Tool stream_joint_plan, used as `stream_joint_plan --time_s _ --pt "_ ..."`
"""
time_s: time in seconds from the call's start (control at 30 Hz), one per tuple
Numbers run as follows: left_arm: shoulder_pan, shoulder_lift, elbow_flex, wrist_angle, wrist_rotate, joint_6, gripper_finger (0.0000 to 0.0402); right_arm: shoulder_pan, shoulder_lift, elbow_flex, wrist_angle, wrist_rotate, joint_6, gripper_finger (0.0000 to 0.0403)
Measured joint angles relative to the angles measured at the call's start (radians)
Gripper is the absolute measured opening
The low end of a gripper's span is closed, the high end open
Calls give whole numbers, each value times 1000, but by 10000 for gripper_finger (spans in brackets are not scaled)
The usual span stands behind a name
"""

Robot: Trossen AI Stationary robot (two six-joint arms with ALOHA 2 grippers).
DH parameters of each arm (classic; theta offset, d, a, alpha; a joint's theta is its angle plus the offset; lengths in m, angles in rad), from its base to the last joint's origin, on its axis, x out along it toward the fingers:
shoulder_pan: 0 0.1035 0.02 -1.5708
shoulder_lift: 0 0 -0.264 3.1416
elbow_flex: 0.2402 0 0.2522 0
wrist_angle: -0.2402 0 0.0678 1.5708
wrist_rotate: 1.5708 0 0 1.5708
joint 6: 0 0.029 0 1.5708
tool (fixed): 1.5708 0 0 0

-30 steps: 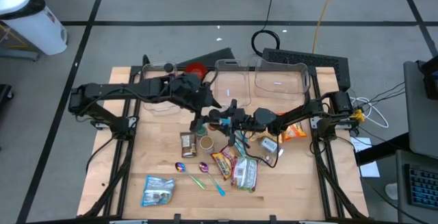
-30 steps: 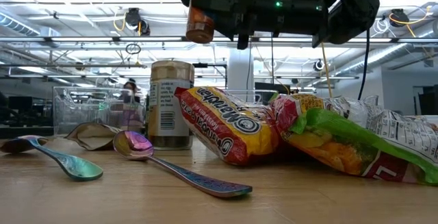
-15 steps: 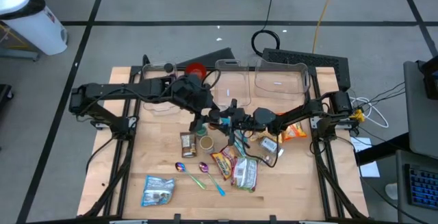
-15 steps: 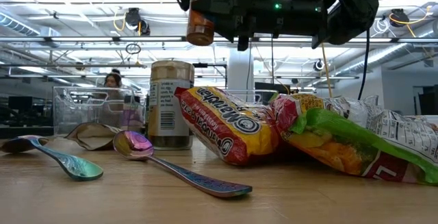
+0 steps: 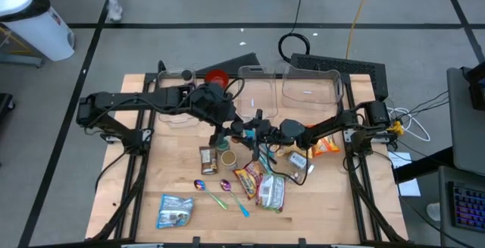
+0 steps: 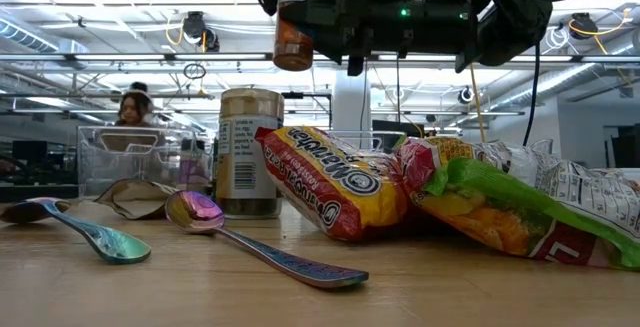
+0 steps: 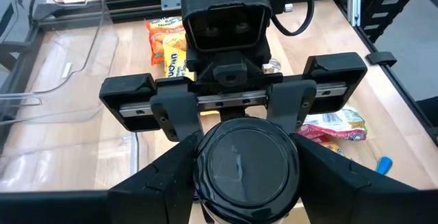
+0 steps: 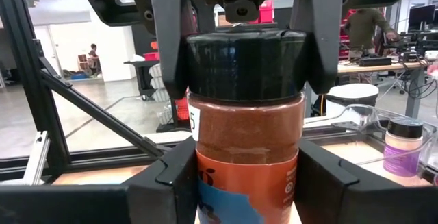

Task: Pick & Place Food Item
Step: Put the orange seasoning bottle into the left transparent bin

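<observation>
A spice jar (image 8: 246, 135) with a black lid and orange-brown contents hangs in the air over the middle of the table; in the low view the spice jar (image 6: 293, 32) shows high up. My right gripper (image 8: 246, 186) reaches in from the table's right and is shut on the jar's body. My left gripper (image 7: 246, 166) comes down from the left, its fingers closed against the lid. In the high view, my left gripper (image 5: 220, 132) and my right gripper (image 5: 241, 132) meet nose to nose. My left gripper pinches the jar's black lid (image 8: 198, 59) between its two fingers (image 8: 171, 53), one on each side of the rim. It comes slanting down from the table's left. The jar stands upright below it, clear of the table. My right gripper pinches the jar's body (image 8: 209, 159) just under the lid, one finger (image 8: 171, 183) on each side. The fingers lie about level, coming from the table's right, across the upright jar. The jar is lifted clear.
Below stand a tan-lidded jar (image 6: 248, 152), ramen packets (image 6: 335, 182), a green snack bag (image 6: 520, 212) and two iridescent spoons (image 6: 260, 242). Clear bins (image 5: 311, 89) sit at the far edge, a blue-white packet (image 5: 174, 210) near the front left. A person (image 6: 130, 117) is in the room behind.
Both arms and the jar have kept their place above the table. A person in the room behind has walked toward the left.
</observation>
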Motion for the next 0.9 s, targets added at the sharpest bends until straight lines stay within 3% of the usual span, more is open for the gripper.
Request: stream_joint_plan --time_s 0.53,0.9 --pt "1 -11 -2 -36 -36 63 211 -13 -43 0 -42 -8 12 274" --pt "52 -175 -3 -139 -182 80 211 -18 -177 0 -228 -7 -81 281"
